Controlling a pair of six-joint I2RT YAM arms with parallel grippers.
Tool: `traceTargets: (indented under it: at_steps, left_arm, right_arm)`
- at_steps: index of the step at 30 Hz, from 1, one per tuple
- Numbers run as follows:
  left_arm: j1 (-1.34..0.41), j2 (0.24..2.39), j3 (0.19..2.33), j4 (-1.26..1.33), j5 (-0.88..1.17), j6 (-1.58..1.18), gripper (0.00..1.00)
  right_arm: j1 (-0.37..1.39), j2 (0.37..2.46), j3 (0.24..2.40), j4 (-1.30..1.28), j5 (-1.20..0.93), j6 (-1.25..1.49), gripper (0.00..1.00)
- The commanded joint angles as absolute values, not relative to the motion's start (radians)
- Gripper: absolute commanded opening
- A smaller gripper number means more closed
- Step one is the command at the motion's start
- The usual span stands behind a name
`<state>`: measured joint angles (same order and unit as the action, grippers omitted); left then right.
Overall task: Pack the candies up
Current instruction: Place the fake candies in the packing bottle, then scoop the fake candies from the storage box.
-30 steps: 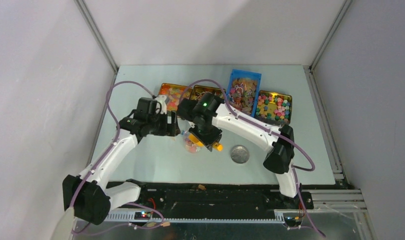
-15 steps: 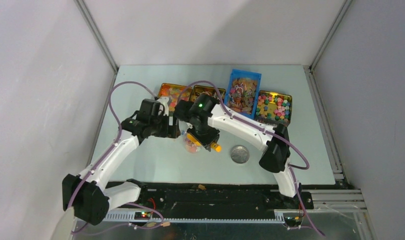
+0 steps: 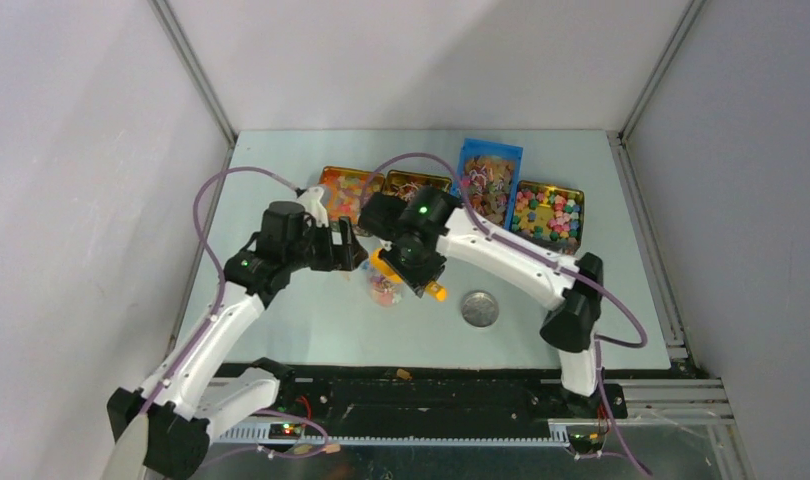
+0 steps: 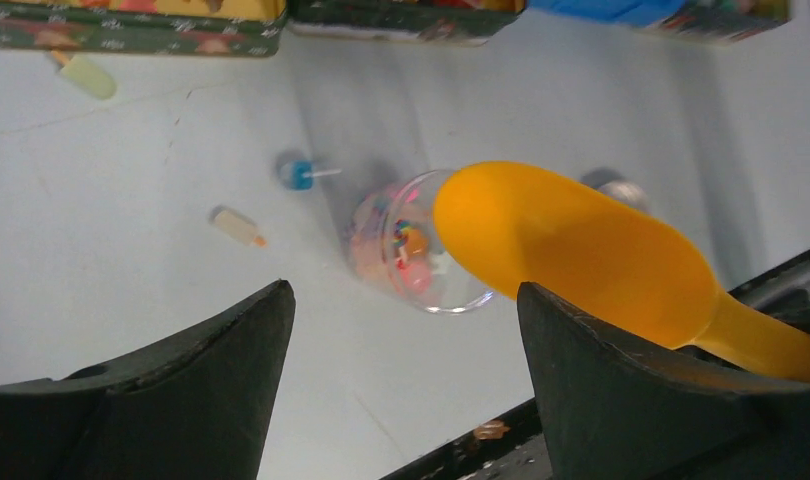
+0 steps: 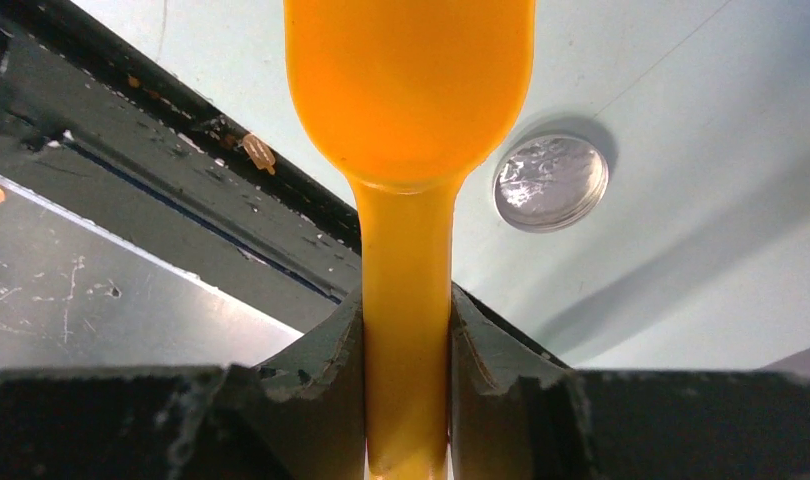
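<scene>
A small clear jar [image 4: 416, 250] with a few candies [image 4: 411, 243] inside stands on the table, also seen from above as the jar [image 3: 384, 290]. My right gripper [image 5: 409, 335] is shut on the handle of the orange scoop [image 5: 411, 90], whose bowl [image 4: 571, 250] hangs over the jar's rim. My left gripper [image 4: 403, 300] is open just left of the jar, with nothing between its fingers; from above the left gripper [image 3: 347, 246] sits beside the scoop [image 3: 406, 277]. Loose candies lie on the table: a blue lollipop [image 4: 296, 173], a pale piece [image 4: 236, 225] and a green one [image 4: 88, 75].
Trays of candies line the back: two tins [image 3: 346, 185] [image 3: 411, 182], a blue box [image 3: 488, 182] and a tin at the right [image 3: 549, 212]. The round silver lid [image 3: 479, 308] lies right of the jar. A crumb [image 5: 258, 150] sits on the black front rail.
The right gripper has held the scoop nearly still over the jar. The left arm swung outward, its gripper rising a little, still open.
</scene>
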<state>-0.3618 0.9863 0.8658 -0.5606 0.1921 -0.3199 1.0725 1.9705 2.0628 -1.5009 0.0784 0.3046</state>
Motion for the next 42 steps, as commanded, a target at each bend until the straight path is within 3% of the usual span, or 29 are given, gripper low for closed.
traceTargets:
  at_steps: [1, 7, 22, 26, 42]
  left_arm:
    - [-0.364, 0.895, 0.853, -0.428, 0.261, -0.423, 0.90]
    - [-0.361, 0.786, 0.847, -0.323, 0.304, -0.511, 0.91]
    - [-0.360, 0.775, 0.897, -0.304, 0.333, -0.510, 0.95]
    - [-0.360, 0.751, 0.905, -0.332, 0.263, -0.471, 0.99]
    - [-0.360, 0.806, 0.945, -0.559, 0.005, -0.254, 1.00]
  right_arm:
    - [1.076, 1.800, 1.998, -1.386, 0.129, 0.334, 0.00]
    - [1.056, 1.639, 1.840, -1.243, 0.166, 0.369, 0.00]
    - [0.940, 1.348, 1.598, -1.088, 0.124, 0.430, 0.00]
    - [0.895, 1.330, 1.571, -1.079, 0.095, 0.431, 0.00]
    - [0.621, 1.456, 1.652, -1.144, 0.031, 0.364, 0.00]
